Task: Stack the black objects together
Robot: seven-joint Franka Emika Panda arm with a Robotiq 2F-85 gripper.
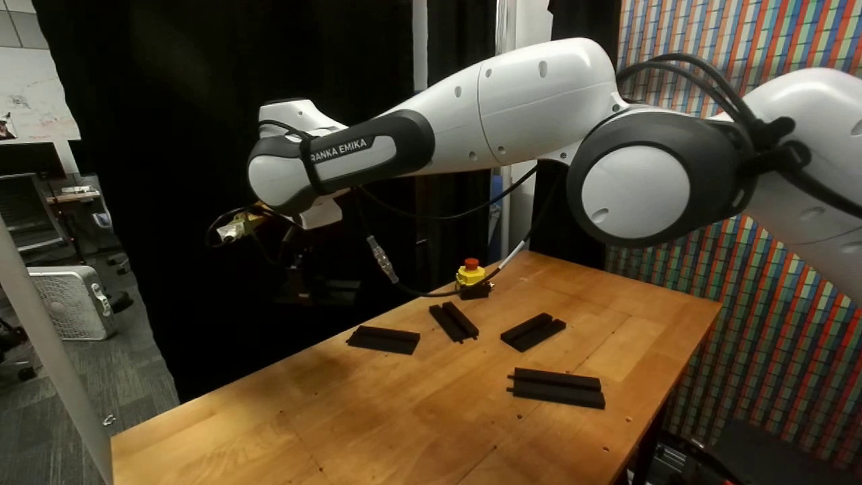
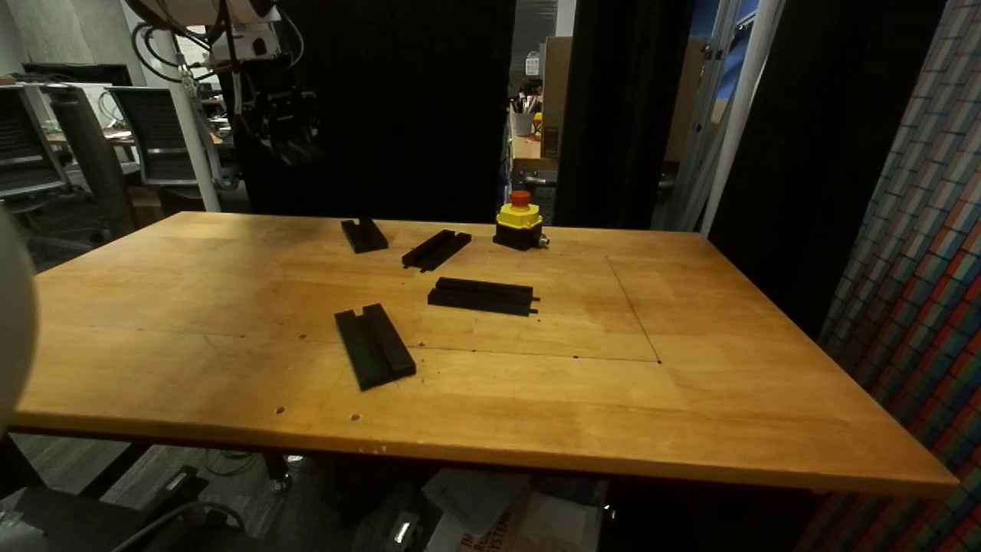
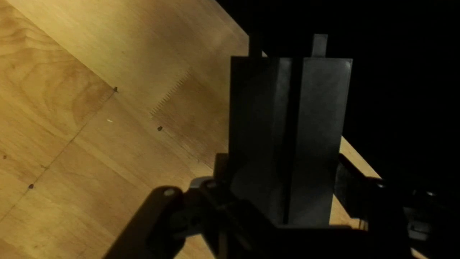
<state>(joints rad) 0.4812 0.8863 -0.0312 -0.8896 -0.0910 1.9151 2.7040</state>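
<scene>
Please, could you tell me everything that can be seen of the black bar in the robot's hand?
The black bar is flat, rectangular and dull, perhaps of plastic. A groove runs along its length, and two short tabs stick out of its far end in the wrist view. The hand is closed on its two long sides, toward the other end, which is partly hidden. It is held up off the table; nothing else is seen touching it.
</scene>
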